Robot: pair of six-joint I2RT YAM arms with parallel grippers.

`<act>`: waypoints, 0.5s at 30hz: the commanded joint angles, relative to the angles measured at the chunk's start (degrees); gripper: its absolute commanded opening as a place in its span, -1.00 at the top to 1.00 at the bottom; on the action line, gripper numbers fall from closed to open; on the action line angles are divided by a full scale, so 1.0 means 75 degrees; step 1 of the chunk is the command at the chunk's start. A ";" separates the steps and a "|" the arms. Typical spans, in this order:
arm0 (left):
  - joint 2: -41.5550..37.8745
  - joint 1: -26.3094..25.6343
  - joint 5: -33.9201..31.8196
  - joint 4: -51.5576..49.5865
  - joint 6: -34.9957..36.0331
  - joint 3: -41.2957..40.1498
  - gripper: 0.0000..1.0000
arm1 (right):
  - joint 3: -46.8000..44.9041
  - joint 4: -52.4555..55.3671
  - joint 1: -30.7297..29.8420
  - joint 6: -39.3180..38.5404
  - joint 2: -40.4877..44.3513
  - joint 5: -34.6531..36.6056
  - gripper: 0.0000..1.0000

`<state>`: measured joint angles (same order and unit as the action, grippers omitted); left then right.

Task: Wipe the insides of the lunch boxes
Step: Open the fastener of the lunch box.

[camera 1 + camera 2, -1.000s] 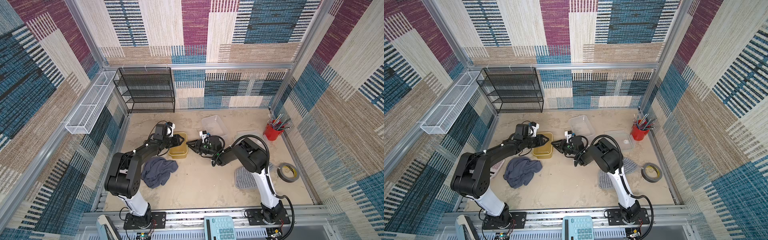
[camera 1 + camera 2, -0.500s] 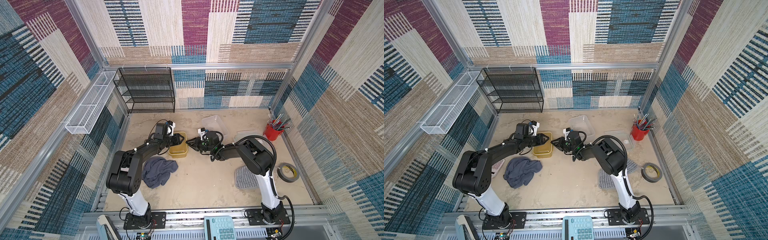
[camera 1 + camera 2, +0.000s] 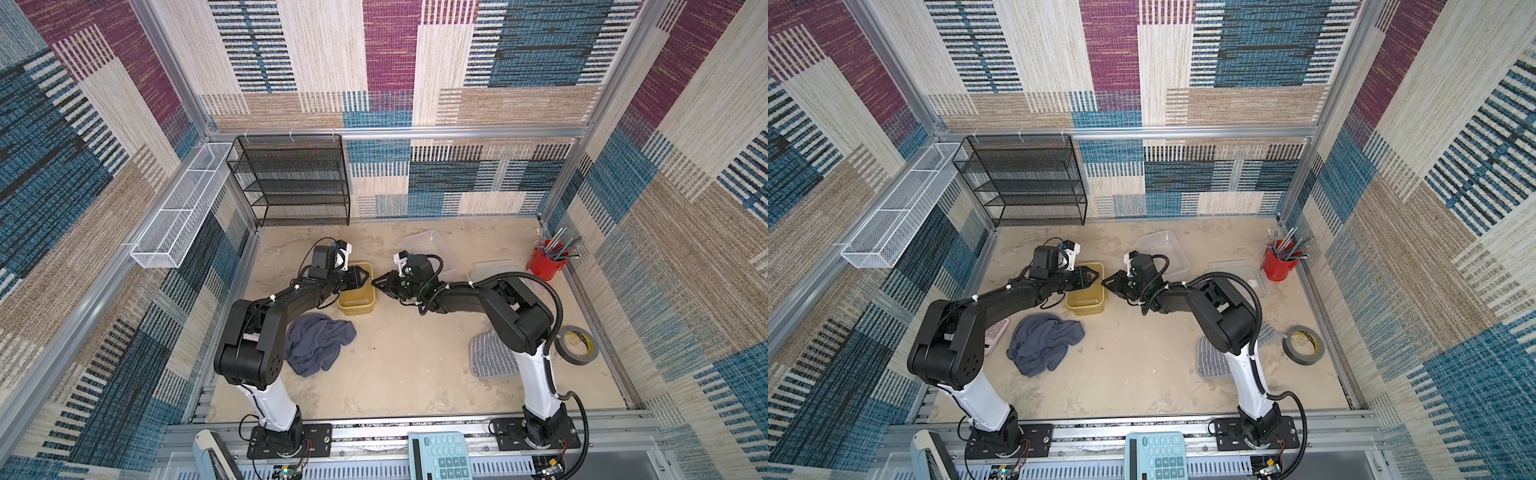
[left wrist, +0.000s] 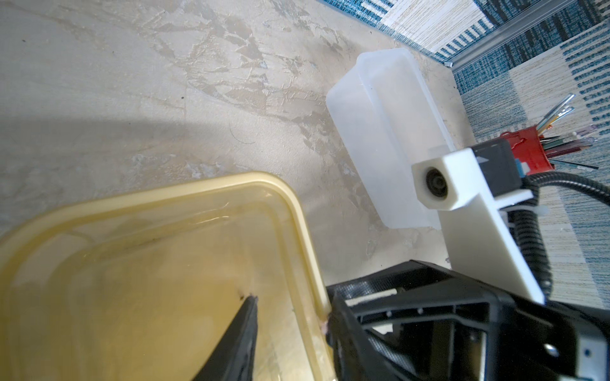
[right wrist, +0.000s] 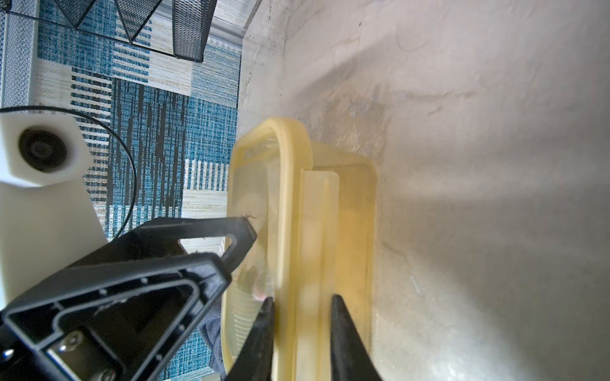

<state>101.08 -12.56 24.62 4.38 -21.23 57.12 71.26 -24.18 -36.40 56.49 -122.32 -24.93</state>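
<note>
A beige, mottled table (image 3: 415, 374) is enclosed by walls of patterned woven panels; clock directions are taken from the top views, with twelve at the back wall. The right gripper (image 5: 301, 298) is closed on the three-o'clock rim and side flap of the amber lunch box (image 3: 357, 308); one jaw is set inside the wall and one outside. The left gripper (image 5: 240, 254) is held over the same box from nine o'clock; its jaws are a little apart and nothing is seen between them; one finger (image 4: 236, 346) is seen inside the box. The amber lunch box is placed at ten o'clock from the table's middle, open side up; the clear lunch box (image 3: 436, 249) is found at two o'clock from it, partly hidden by the right wrist; a clear lid (image 3: 492, 268) is laid at three o'clock from that. A grey cloth (image 3: 318, 347) is crumpled at seven o'clock, near the amber lunch box; a red pen cup (image 3: 545, 268) is set by the three-o'clock wall.
</note>
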 commanded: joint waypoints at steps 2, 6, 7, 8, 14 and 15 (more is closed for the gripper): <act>0.0175 -0.0013 -0.0725 -0.2627 0.0056 -0.0187 0.18 | -0.0033 0.0025 0.0014 -0.0187 -0.0048 0.0329 0.99; -0.0142 -0.0013 -0.0508 -0.2406 -0.0059 -0.0288 0.16 | -0.0202 -0.0418 0.0025 -0.0102 -0.0039 0.0238 0.76; -0.0258 -0.0007 -0.0474 -0.2378 -0.0090 -0.0292 0.15 | -0.0255 -0.0549 0.0026 -0.0103 -0.0021 0.0194 0.63; -0.0390 -0.0012 -0.0402 -0.2355 -0.0095 -0.0281 0.15 | -0.0313 -0.0663 0.0034 -0.0123 0.0006 0.0172 0.48; -0.1219 -0.0011 -0.0131 -0.2364 0.0030 -0.0031 -0.07 | -0.0555 -0.1284 0.0048 -0.0207 0.0138 0.0008 -0.08; -0.1317 -0.0002 -0.0133 -0.2431 0.0058 0.0036 -0.09 | -0.0538 -0.1306 0.0048 -0.0233 0.0144 -0.0022 -0.13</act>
<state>92.64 -12.64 23.86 -6.81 -21.28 56.58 67.29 -30.22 -36.01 55.92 -121.95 -24.45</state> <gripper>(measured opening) 0.543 0.550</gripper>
